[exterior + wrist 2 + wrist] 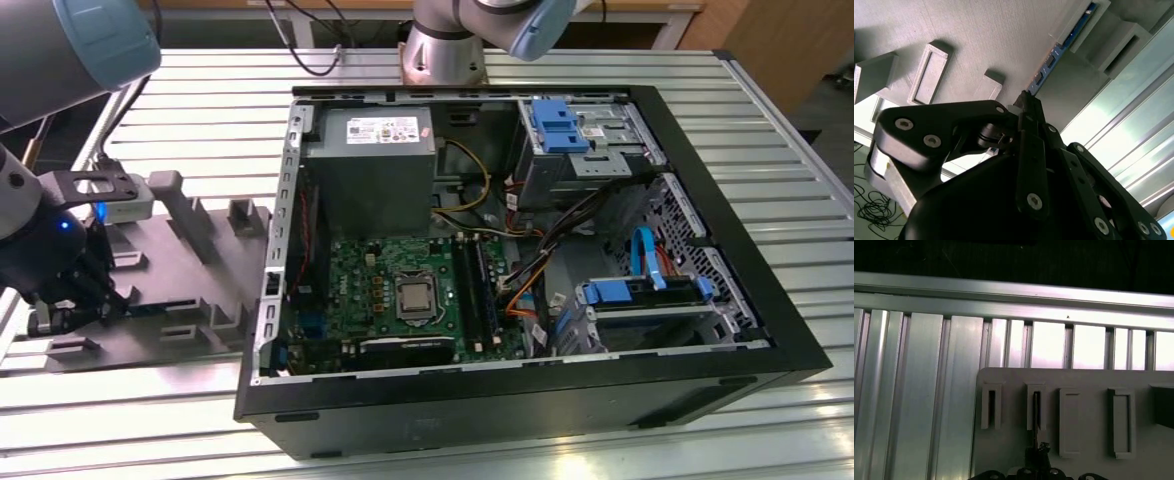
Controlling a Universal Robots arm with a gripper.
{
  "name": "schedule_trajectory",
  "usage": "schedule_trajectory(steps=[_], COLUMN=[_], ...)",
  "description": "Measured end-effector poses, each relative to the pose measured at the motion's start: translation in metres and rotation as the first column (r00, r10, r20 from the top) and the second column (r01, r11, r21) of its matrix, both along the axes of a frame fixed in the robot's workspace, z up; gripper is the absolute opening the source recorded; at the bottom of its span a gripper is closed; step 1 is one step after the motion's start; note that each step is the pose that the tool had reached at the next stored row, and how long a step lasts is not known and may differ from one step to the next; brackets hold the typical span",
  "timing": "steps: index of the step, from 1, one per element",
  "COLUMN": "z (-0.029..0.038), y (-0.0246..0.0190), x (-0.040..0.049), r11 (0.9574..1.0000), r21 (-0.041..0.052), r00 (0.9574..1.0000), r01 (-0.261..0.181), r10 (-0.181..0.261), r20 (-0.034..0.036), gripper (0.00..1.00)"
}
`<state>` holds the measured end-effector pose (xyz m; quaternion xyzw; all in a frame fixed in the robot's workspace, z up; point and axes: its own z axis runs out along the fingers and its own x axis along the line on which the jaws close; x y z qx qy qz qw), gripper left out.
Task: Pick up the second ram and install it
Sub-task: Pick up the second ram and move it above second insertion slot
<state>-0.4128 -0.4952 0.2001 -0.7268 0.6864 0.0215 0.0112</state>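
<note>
The second ram (1054,52) is a thin dark stick with blue edges, standing on edge in a slot of the grey holder block (979,40). In the first wrist view the second ram (1036,407) shows edge-on inside one narrow slot of the holder block (1084,385). My gripper (1025,100) has its black fingers drawn together on the stick's near end. In the exterior view the gripper (60,310) sits low over the holder block (174,290), at the exterior view's left. The green board (360,280) with its long black slots (474,290) lies inside the open computer case (534,400).
The case holds a grey power supply (367,160), blue drive brackets (627,290) and loose cables (527,290). The holder block has several upright posts and other slots. Everything rests on a ribbed aluminium table (919,390). A second robot arm's base (447,50) stands behind the case.
</note>
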Motion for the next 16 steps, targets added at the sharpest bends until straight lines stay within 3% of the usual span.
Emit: schedule_trajectory(steps=[12, 16], z=[0.0001, 0.0041], y=[0.0000, -0.0001], x=[0.0000, 0.0000], r11=[1.0000, 1.0000], r21=[0.0001, 0.0000], r00=[1.0000, 1.0000], r01=[0.005, 0.005], r10=[-0.005, -0.005], r20=[0.0001, 0.0000], gripper=[0.11, 0.11])
